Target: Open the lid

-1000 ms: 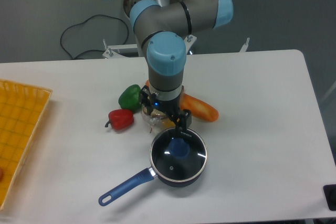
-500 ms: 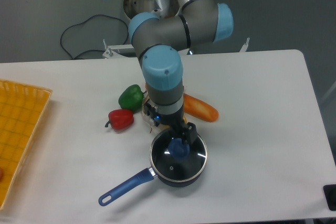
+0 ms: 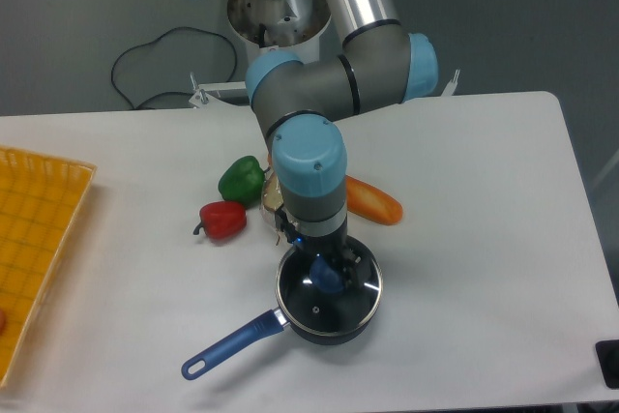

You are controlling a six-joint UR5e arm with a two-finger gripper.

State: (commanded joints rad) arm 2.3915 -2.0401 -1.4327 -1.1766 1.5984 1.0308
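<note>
No brand names, labels or writing I can make out anywhere here, nothing readable on the pan or on my arm.

Closest to the camera is the saucepan (image 3: pixel 327 321), dark blue, with its long blue handle (image 3: pixel 232 343) sticking out toward the front left. It sits on the white table (image 3: pixel 484 239). The lid (image 3: pixel 329 287) is on the pan, clear glass with a shiny rim, seated flat as far as I can see. Its blue knob (image 3: pixel 326 276) is in the middle.

My gripper (image 3: pixel 327 266) is almost over that knob, coming straight down from above. The dark fingers (image 3: pixel 346 260) are still above and just behind the knob, so the lid is directly under my hand. I'm not actually pinching the knob yet, my fingers are wide open.

Just behind the pan, on the left, there's a red pepper (image 3: pixel 223 220), and a green pepper (image 3: pixel 239 180) a bit further back next to it. To the right of my wrist an orange carrot-looking thing (image 3: pixel 372 202) pokes out. There's also something pale tucked behind my wrist, can't say what.

Far left edge has a yellow tray (image 3: pixel 39 239). At the back, a black cable (image 3: pixel 145 55) loops on the grey floor past the table.
</note>
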